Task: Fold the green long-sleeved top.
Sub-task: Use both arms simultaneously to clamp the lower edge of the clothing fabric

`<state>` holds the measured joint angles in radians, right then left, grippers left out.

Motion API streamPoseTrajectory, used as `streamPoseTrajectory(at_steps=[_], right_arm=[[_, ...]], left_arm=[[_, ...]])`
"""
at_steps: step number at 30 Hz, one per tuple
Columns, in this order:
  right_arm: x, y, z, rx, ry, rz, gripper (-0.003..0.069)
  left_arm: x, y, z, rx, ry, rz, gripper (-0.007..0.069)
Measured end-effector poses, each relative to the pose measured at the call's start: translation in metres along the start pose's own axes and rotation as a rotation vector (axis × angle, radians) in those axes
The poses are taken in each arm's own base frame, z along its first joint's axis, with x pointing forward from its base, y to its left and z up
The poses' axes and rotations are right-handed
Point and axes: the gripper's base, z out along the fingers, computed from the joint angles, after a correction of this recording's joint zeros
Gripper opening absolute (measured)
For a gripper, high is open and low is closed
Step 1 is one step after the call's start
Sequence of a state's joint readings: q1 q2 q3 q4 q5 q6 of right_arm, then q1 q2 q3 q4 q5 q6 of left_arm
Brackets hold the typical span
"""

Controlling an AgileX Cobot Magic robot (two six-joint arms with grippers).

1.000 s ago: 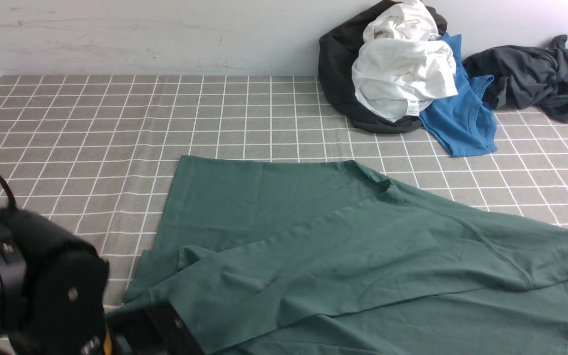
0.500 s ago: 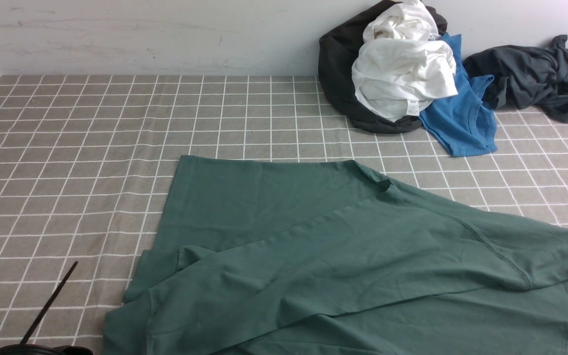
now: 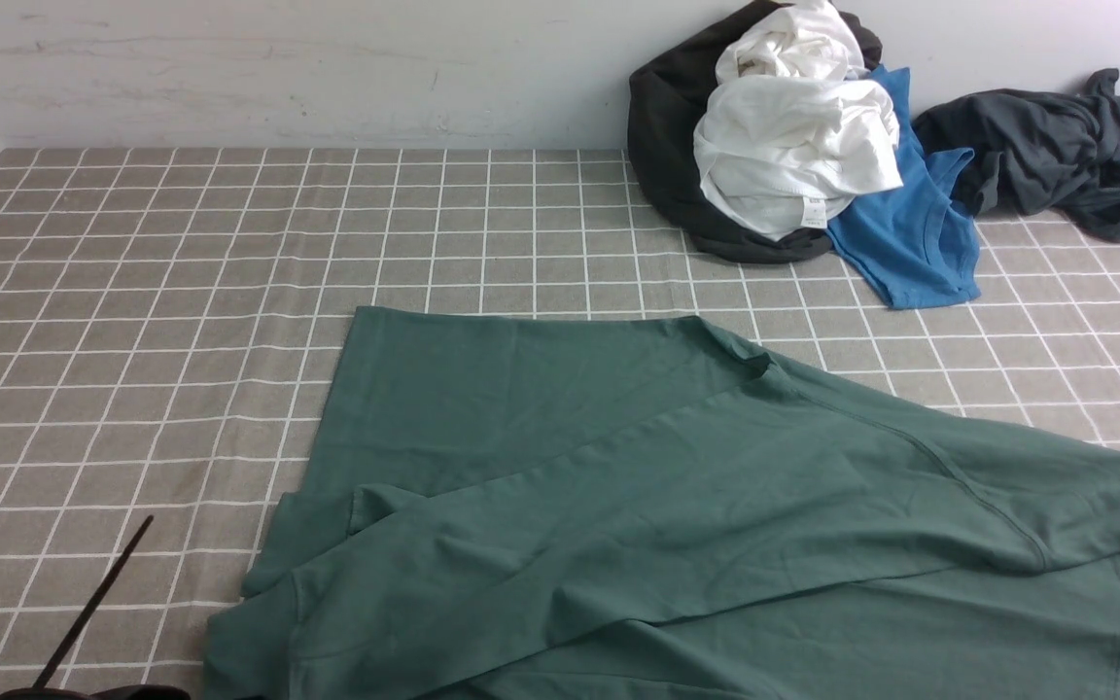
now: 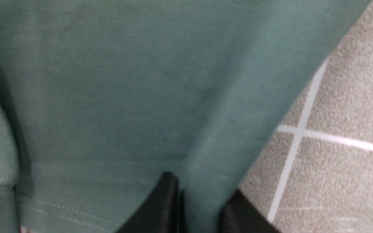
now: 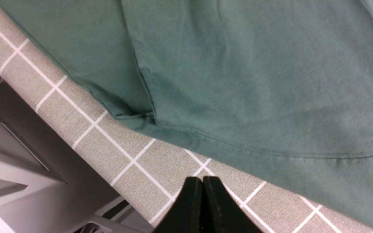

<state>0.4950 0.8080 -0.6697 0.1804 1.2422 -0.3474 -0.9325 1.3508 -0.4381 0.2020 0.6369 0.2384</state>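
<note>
While my left gripper (image 4: 202,187) nips narrow on its near-left edge, the green long-sleeved top (image 3: 677,486) sprawls lengthwise to the right across the checked cloth (image 3: 132,292); right gripper (image 5: 202,183), closed empty, beside the hem.

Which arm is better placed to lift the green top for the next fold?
Left. The left tool has the green top bunched between its fingers; the right tool is shut over the tablecloth, off the top.

place: I work at a lab-style test bench | signs: checked tablecloth (image 3: 132,292); bare white wall (image 3: 229,68); clothes heap (image 3: 793,146) at the back
</note>
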Motion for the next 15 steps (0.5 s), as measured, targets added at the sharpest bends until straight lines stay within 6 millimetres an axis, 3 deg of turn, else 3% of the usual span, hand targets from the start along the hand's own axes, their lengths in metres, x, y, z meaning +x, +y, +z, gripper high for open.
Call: streamPoseTrajectory(at_steps=[2,8,13,14,15], right_arm=[[0.000,0.000,0.000,0.000,0.000,-0.004,-0.0014],[-0.001,0.003,0.000,-0.011,0.000,-0.141,0.0025],[0.000,0.005,0.002,-0.008,0.004,-0.297,0.0191],[0.001,0.004,0.005,0.003,0.007,-0.315,0.0266],[0.001,0.004,0.006,0.004,0.007,-0.316,0.0266]], left_arm=[[0.000,0.000,-0.001,0.001,0.011,-0.019,0.0016],[-0.004,0.007,-0.017,0.004,0.082,-0.047,0.0002],[-0.002,0.009,-0.026,0.006,0.086,-0.076,0.0004],[0.000,0.010,-0.027,0.016,0.092,-0.100,0.0004],[0.000,0.010,-0.027,0.017,0.091,-0.105,0.0004]])
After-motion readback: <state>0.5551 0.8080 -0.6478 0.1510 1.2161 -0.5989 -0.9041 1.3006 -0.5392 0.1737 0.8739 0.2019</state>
